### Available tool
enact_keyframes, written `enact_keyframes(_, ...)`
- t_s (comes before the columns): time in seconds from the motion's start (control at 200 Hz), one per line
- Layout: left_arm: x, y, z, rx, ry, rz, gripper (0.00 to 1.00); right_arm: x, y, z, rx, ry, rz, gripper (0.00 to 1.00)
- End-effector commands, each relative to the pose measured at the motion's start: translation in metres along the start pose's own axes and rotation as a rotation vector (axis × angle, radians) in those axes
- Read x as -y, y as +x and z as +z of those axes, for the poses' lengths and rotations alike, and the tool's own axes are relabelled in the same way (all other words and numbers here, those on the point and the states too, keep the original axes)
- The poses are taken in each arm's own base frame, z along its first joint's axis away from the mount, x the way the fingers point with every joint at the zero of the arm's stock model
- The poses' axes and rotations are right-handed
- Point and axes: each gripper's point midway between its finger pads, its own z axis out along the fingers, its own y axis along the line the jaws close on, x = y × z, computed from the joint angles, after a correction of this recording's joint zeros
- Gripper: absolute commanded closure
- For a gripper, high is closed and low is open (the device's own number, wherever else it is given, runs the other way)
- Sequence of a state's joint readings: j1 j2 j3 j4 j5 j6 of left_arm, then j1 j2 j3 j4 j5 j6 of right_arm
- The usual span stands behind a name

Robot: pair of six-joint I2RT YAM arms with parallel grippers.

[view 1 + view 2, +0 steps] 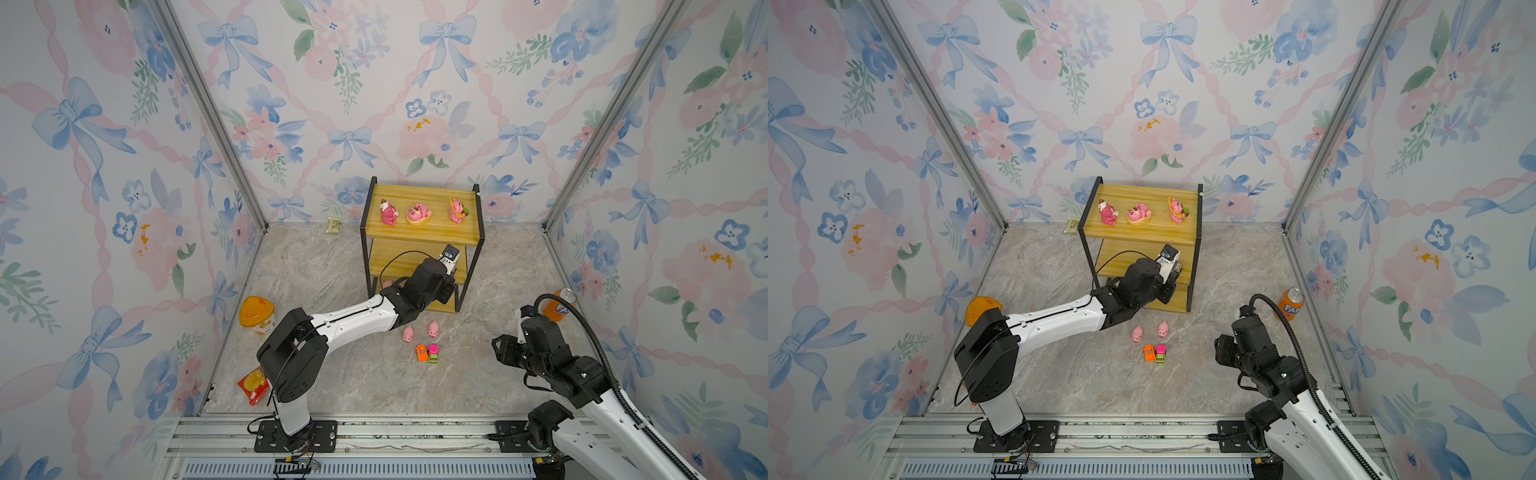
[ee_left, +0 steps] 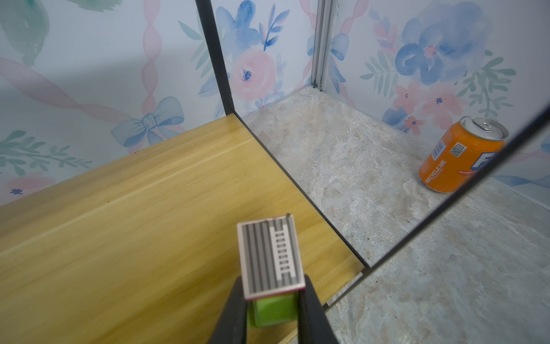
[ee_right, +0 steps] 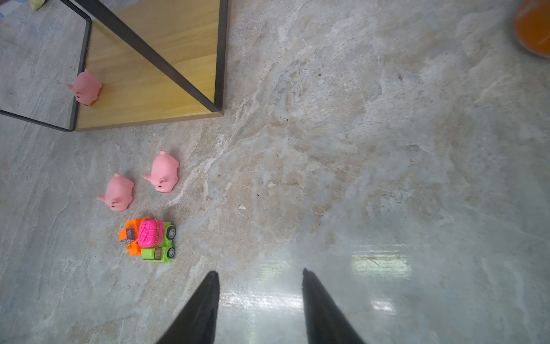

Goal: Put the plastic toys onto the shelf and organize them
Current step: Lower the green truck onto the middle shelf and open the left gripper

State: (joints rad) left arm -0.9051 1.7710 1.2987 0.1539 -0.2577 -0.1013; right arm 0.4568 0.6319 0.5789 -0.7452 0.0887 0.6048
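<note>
On the can (image 2: 455, 160), my left wrist camera reads "RECYCLE ME" in white up its side, next to a barcode and a QR code, and a big white "F". In a top view its label (image 1: 1293, 309) reads "FAN".

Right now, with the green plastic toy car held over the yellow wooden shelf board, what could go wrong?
The left pincer holds the green toy car close to a corner of the yellow board; released there, it might roll off. The shelf's thin black metal frame stands near; pulling back might bump it.
</note>
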Motion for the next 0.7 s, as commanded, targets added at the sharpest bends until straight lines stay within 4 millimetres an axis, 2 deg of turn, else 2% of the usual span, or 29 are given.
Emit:
enact_keyframes(0.0, -0.001, 0.002, 0.007, 0.026, -0.034, -0.025, 0.78, 0.005, 0.005, 0.002, -0.014, 0.011, -0.004, 0.52)
enact_keyframes(0.565, -0.007, 0.005, 0.017, 0.033, -0.103, -0.034, 0.75, 0.005, 0.007, 0.003, -0.012, 0.001, -0.003, 0.52)
enact_keyframes(0.695, -0.007, 0.003, 0.019, 0.038, -0.109, -0.035, 0.64, 0.004, 0.007, 0.003, -0.013, 0.0, -0.004, 0.52)
